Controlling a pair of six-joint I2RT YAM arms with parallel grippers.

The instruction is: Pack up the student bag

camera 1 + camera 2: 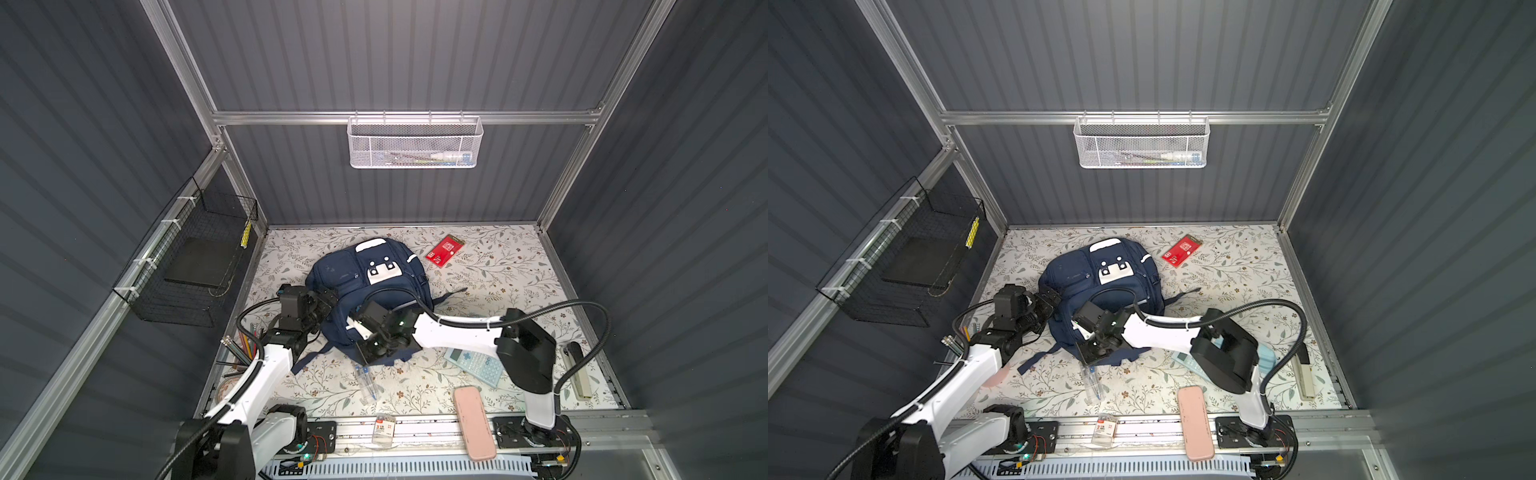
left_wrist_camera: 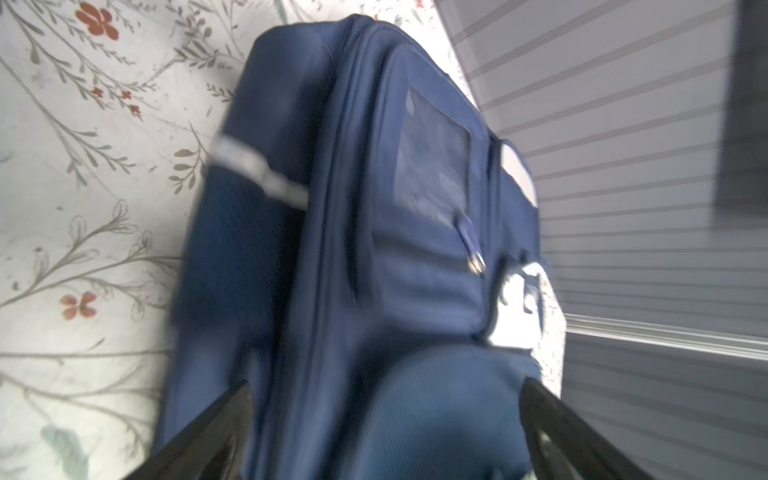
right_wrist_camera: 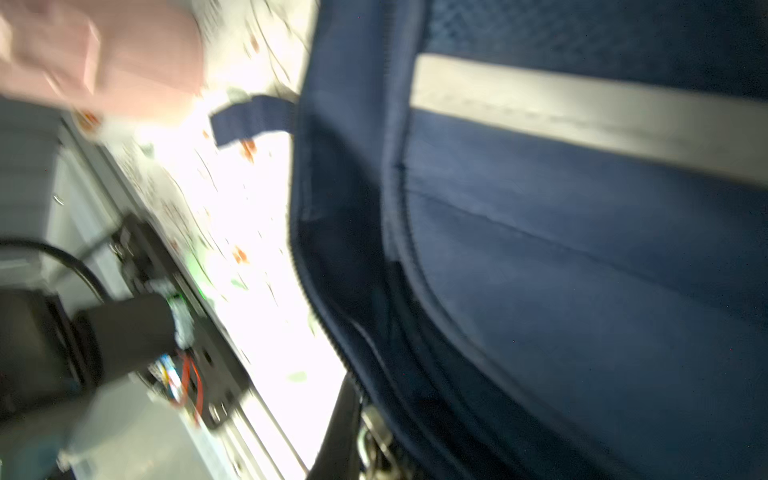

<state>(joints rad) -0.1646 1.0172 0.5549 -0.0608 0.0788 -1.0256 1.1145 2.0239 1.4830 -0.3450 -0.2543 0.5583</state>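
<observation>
- student bag (image 1: 365,286): navy woven fabric, rounded soft lump, white patch on the front and pale reflective stripes; zip pockets stitched across the front.
- Bag lies front-up on the floral surface (image 1: 498,270), centre-left. Its long axis runs about 12-to-6. Can't tell which end is the top.
- Dark webbing straps trail flat off the bag at 7 and 3 o'clock.
- left claw (image 2: 384,384): black fingers spread wide either side of a bulge of navy fabric, at the bag's 9 o'clock side. Not gripping.
- right claw (image 1: 365,349): clamped narrow at the bag's 6 o'clock edge, by a metal zip pull. View is blurred, so can't tell if anything is pinched.
- Red flat card packet (image 1: 444,250) at the bag's 1 o'clock, apart from it.
- Clear-barrelled pens (image 1: 368,382) at 6 o'clock, just beyond the bag.
- Pale blue calculator (image 1: 473,365) at 5 o'clock, partly under the right arm.
- Pink rounded pencil case (image 1: 473,422) overhangs the front rail.
</observation>
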